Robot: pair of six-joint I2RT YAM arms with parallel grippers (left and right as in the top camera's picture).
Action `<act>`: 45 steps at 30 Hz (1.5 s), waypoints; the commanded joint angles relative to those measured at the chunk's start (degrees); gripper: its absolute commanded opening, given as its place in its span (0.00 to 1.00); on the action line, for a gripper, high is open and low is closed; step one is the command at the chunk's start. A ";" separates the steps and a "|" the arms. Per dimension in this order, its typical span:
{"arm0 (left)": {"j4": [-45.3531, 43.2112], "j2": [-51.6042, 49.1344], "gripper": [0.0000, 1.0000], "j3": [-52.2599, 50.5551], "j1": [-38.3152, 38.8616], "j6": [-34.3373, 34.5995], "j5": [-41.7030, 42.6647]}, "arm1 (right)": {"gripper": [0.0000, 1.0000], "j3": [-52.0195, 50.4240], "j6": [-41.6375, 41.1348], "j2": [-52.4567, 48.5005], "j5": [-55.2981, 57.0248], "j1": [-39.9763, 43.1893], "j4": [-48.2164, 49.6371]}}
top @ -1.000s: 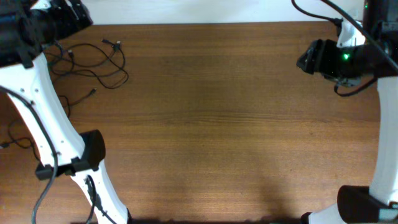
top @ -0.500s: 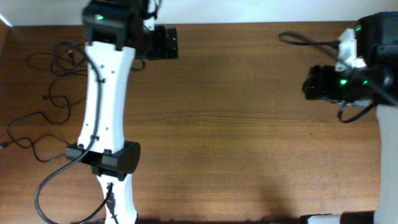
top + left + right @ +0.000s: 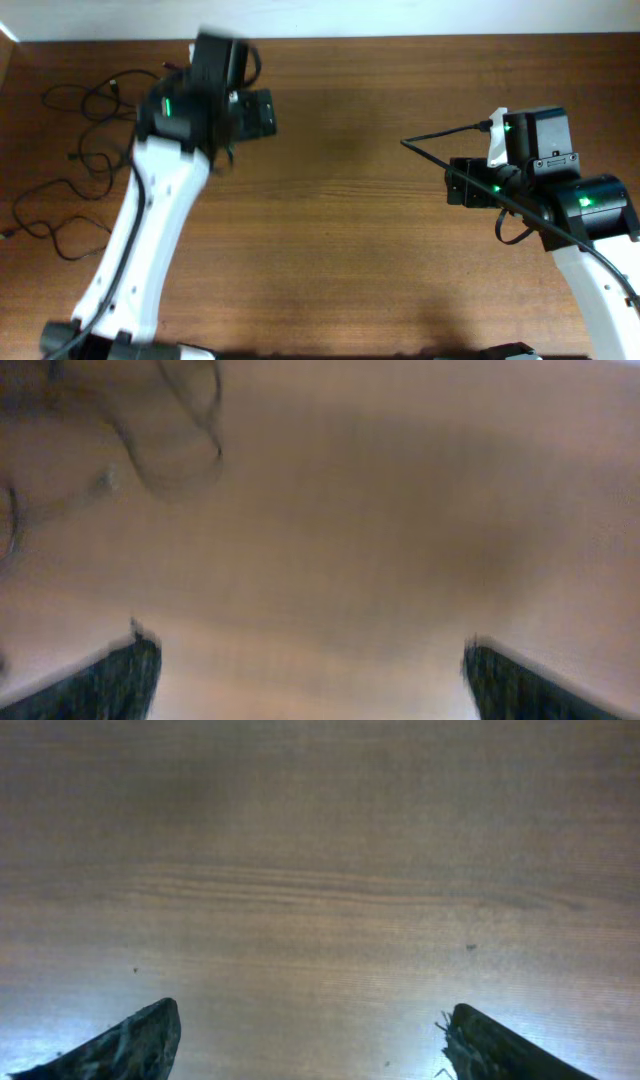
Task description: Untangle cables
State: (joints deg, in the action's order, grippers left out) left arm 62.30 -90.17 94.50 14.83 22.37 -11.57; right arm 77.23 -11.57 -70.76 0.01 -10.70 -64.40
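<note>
The cables (image 3: 92, 102) are thin black cords in a loose tangle at the far left of the table, with a further strand (image 3: 48, 222) curling near the left edge. My left gripper (image 3: 262, 112) hovers right of the tangle, apart from it. In the blurred left wrist view its fingers (image 3: 305, 655) are wide apart and empty, with faint cable loops (image 3: 185, 445) at the top left. My right gripper (image 3: 456, 186) is over the right half of the table; its fingers (image 3: 310, 1020) are open over bare wood.
The wooden table (image 3: 340, 250) runs to a white wall along the far edge. The left arm (image 3: 140, 240) crosses the left side from the front edge. A thicker black cable (image 3: 440, 135) hangs off the right arm.
The left arm has swung from the far-left corner rightward, uncovering the tangle. The right arm has moved inward and toward the front from the far-right corner.
</note>
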 commanded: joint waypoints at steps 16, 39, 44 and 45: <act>-33.11 24.13 0.99 -45.07 -0.35 0.74 -0.90 | 0.99 -0.20 0.00 0.92 0.48 -0.07 0.79; -33.11 24.13 0.99 -45.07 -0.35 0.74 -0.90 | 0.99 -51.21 0.42 40.13 0.94 0.42 70.53; -33.11 24.13 0.99 -45.07 -0.35 0.74 -0.90 | 0.99 -64.11 0.42 55.56 1.53 2.25 71.91; -33.11 24.13 0.99 -45.07 -0.35 0.74 -0.90 | 0.99 -66.58 0.44 59.08 2.32 2.25 71.89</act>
State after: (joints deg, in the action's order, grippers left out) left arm 29.28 -66.22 49.69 14.83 22.79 -11.66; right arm 14.02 -11.53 -16.73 0.64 -8.82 6.94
